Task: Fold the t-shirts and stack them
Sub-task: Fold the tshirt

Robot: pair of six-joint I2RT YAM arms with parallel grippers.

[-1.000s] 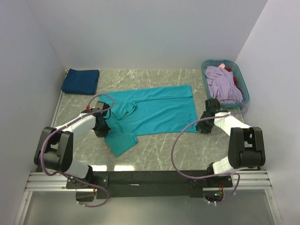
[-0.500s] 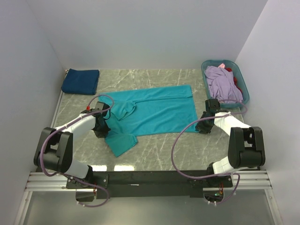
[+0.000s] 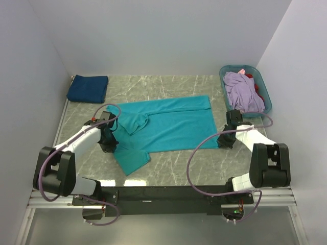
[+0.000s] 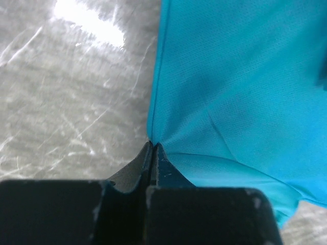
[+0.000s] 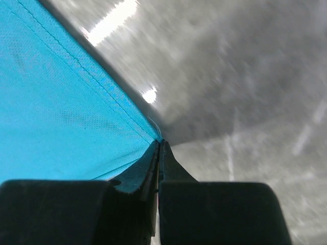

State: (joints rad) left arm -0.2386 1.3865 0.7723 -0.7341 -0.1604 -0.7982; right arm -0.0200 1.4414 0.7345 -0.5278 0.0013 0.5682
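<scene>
The teal t-shirt (image 3: 173, 125) looks soft, light and limp, best held at its edges, where the left pincer (image 4: 153, 149) and right pincer (image 5: 158, 145) each pinch it.

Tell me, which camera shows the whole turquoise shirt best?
The top external view: it shows the whole teal t-shirt spread on the table, sleeves included. The left wrist view shows only one pinched edge up close, and the right wrist view only a pinched, hemmed corner.
</scene>
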